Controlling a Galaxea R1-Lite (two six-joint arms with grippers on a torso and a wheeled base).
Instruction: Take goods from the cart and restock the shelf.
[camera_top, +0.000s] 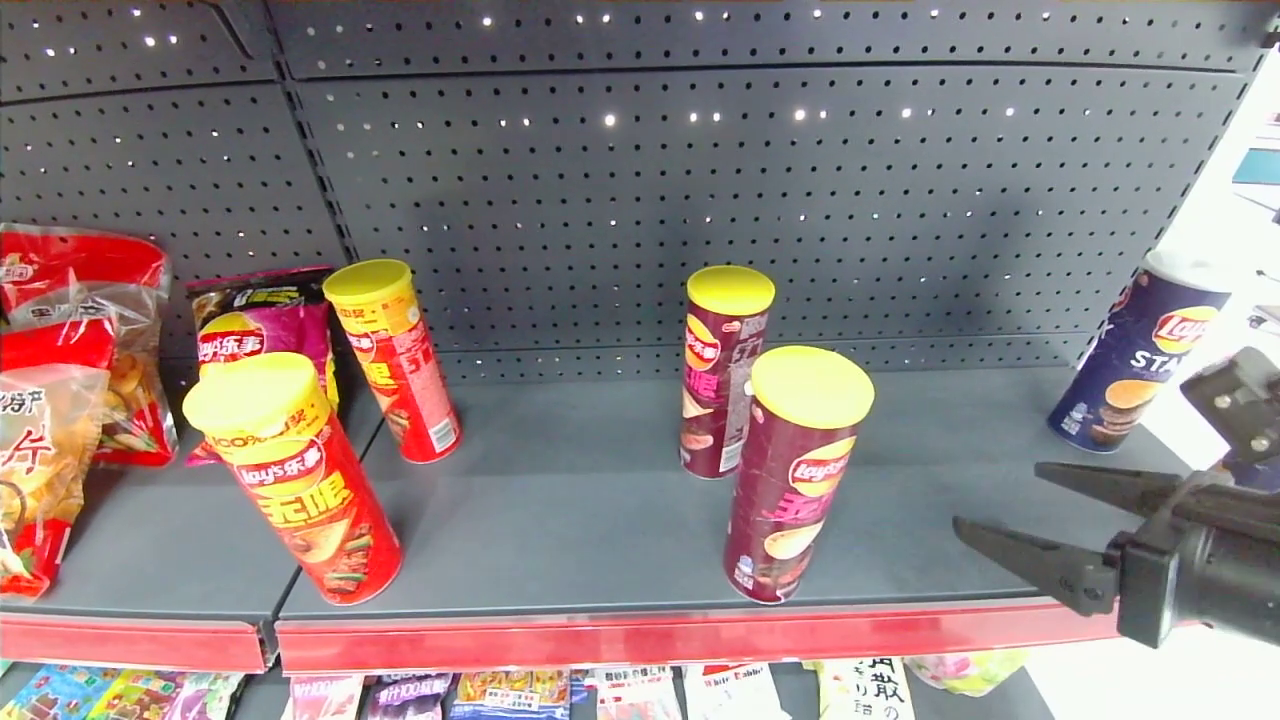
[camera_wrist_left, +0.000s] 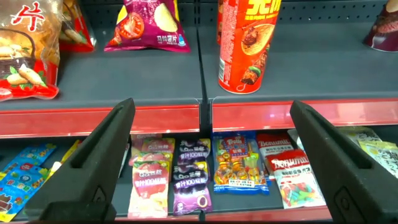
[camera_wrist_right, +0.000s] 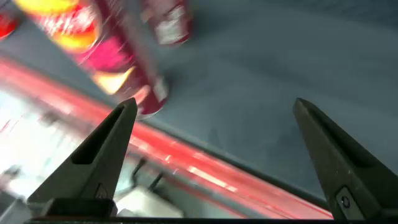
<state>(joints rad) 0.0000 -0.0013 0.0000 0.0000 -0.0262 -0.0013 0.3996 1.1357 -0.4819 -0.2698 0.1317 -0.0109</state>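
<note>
On the grey shelf (camera_top: 580, 520) stand two maroon chip cans with yellow lids, one at the front (camera_top: 795, 470) and one behind it (camera_top: 727, 370). Two red cans stand to the left, front (camera_top: 300, 480) and back (camera_top: 390, 360). A dark blue can (camera_top: 1135, 350) stands at the shelf's far right end. My right gripper (camera_top: 1000, 500) hangs open and empty just right of the front maroon can (camera_wrist_right: 130, 56), above the shelf's red front strip (camera_wrist_right: 205, 168). My left gripper (camera_wrist_left: 212, 106) is open and empty in front of the shelf edge, below the front red can (camera_wrist_left: 249, 50).
Snack bags (camera_top: 60, 400) fill the shelf's left end, with a purple bag (camera_top: 262, 320) left of the red cans. A lower shelf holds several candy packs (camera_wrist_left: 236, 165). Bare shelf lies between the red and maroon cans and right of the maroon ones. A pegboard wall (camera_top: 700, 200) backs the shelf.
</note>
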